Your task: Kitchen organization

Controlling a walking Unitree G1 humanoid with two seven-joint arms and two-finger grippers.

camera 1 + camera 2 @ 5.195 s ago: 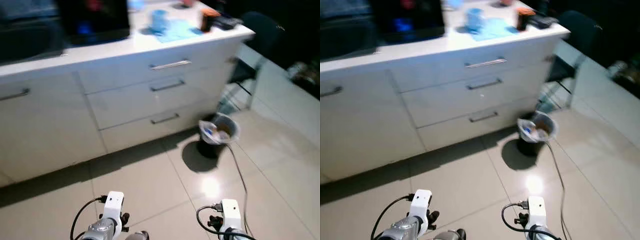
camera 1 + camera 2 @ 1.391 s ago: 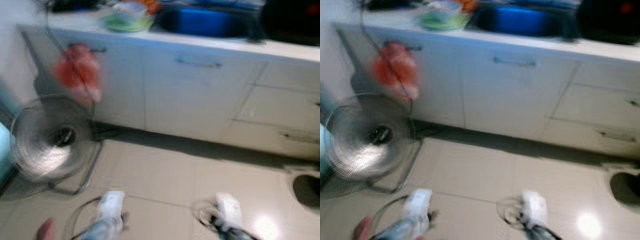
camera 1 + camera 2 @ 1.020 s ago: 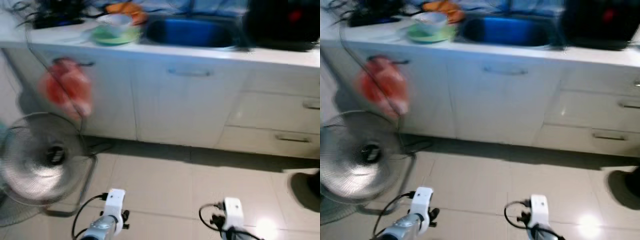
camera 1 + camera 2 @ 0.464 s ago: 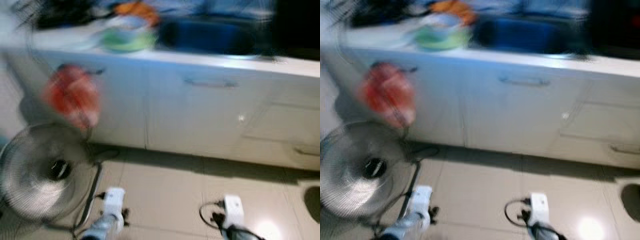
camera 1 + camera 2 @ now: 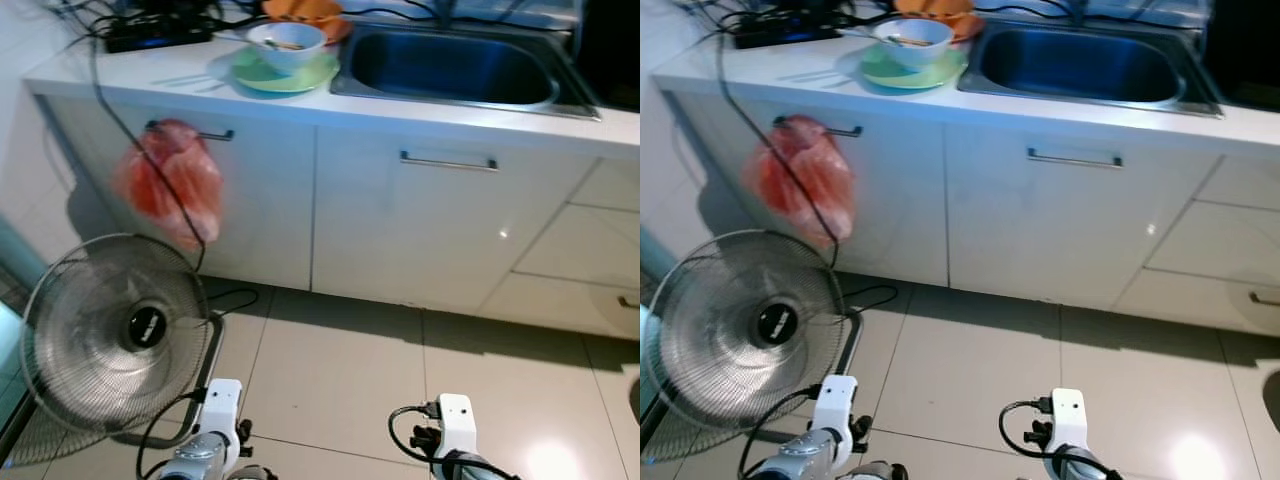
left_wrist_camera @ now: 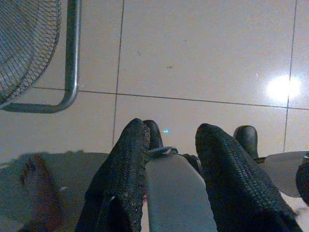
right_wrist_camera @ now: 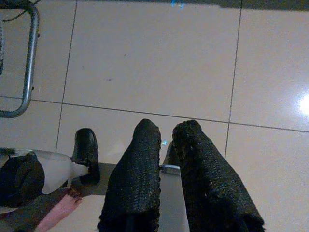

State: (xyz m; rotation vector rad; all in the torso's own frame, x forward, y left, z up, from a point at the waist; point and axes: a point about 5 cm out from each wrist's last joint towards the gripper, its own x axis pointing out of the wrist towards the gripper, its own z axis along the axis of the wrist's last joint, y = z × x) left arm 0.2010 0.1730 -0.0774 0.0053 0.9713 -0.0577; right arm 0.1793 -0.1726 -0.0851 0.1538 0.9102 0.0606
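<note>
A white bowl (image 5: 286, 42) sits on a green plate (image 5: 310, 72) on the white counter, left of the steel sink (image 5: 450, 65). An orange dish (image 5: 305, 10) lies behind the bowl. A red plastic bag (image 5: 168, 185) hangs from a cabinet handle below. Both arms hang low over the tiled floor, well short of the counter. My left gripper (image 6: 171, 130) is open with nothing between its fingers. The right gripper (image 7: 167, 128) has its fingers close together, shut on nothing.
A floor fan (image 5: 115, 335) on a metal stand fills the left, its cable running up to a power strip (image 5: 150, 30). White cabinet doors (image 5: 448, 161) and drawers (image 5: 590, 250) face me. A person's bare foot (image 6: 36, 193) is beside my legs.
The whole view has swung left along the counter, from the drawers and bin to the sink, bag and fan, and the blur has gone. Both arms hang as before.
</note>
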